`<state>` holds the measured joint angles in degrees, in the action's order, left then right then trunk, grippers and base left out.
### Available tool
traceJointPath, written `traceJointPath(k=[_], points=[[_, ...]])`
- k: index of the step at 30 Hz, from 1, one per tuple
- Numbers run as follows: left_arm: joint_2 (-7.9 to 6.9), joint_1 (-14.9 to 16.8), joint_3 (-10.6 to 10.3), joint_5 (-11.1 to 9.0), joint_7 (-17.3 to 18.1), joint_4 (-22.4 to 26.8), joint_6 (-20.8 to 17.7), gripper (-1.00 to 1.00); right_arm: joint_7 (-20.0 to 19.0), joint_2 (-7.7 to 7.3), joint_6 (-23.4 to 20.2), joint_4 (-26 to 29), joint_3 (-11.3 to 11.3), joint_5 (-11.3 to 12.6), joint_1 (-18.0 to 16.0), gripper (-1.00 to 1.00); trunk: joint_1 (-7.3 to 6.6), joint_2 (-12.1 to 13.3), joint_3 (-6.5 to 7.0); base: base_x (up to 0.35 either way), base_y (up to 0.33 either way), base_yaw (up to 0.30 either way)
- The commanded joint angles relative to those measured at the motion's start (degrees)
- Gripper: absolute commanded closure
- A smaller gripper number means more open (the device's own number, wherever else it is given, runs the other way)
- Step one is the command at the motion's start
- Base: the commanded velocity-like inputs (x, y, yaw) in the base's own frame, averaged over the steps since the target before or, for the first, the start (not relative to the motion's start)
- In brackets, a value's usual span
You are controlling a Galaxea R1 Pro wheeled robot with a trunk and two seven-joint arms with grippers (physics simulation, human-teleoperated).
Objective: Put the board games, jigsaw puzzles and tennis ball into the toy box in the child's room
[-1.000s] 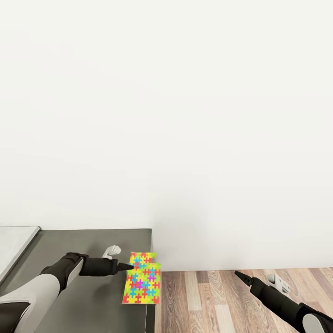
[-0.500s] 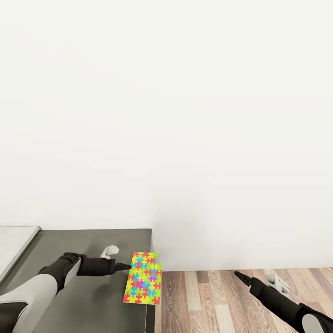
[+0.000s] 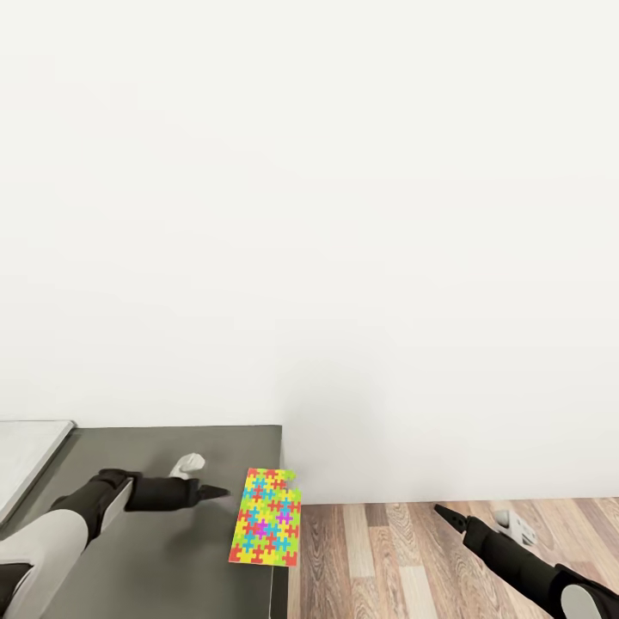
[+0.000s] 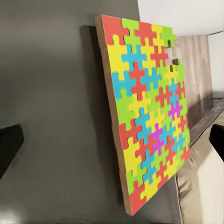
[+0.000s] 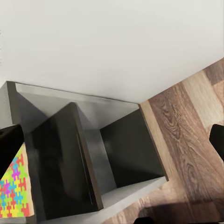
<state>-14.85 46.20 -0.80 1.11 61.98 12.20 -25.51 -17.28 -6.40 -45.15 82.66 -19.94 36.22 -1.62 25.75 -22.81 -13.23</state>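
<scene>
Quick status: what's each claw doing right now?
Left claw: open, empty, apart from the jigsaw puzzle.
Right claw: open, empty, above the floor.

the puzzle (image 3: 266, 517) is a patchwork of interlocking pieces in yellow, red, lime green and sky blue, with a few magenta ones near its middle and a tan edge. it lies on a dark grey unit top (image 3: 155, 559). the floor (image 3: 395, 559) is brown wood plank, the wall (image 3: 344, 215) plain white.

Left arm reaches forward, its gripper (image 3: 217, 492) with fingers parted and holding nothing. Right arm extends low, its gripper (image 3: 442, 511) likewise parted and unloaded.
</scene>
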Motion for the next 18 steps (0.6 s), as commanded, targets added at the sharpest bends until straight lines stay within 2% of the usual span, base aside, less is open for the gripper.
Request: traceJointPath(k=[1, 4, 8, 14, 18], points=[[-0.41, 0.03, 0.03, 0.04, 0.4, 0.13, -0.31, -1.0, -0.68, 0.01, -0.34, -0.04, -0.1, -0.11, -0.07, -1.0, 0.03, -0.11, -0.11, 0.0, 0.0, 0.0], [-1.48, 0.03, 0.24, -0.09, 1.31, 0.31, -0.25, -1.0, -2.52, -0.04, -0.42, -0.23, -0.1, -0.03, -0.22, -1.0, 0.03, -0.11, -0.11, 0.0, 0.0, 0.0], [-3.31, 0.05, 0.5, -0.18, 4.14, 1.33, -0.22, -1.0, -8.76, -0.08, -0.72, -2.51, 0.0, 0.02, -2.2, -1.0, 0.03, -0.11, -0.11, 0.0, 0.0, 0.0], [-4.74, 0.04, 0.59, -0.26, 8.77, 4.62, -0.86, -1.0, -19.34, -0.1, -0.75, -12.93, 0.16, -0.5, -7.65, -1.0, 0.03, -0.11, -0.11, 0.0, 0.0, 0.0], [-5.24, 0.03, 0.68, -0.29, 12.63, 6.68, -1.62, -1.0, -24.09, -0.1, -0.56, -20.6, 0.41, -1.23, -11.51, -1.0, 0.03, -0.11, -0.11, 0.0, 0.0, 0.0]])
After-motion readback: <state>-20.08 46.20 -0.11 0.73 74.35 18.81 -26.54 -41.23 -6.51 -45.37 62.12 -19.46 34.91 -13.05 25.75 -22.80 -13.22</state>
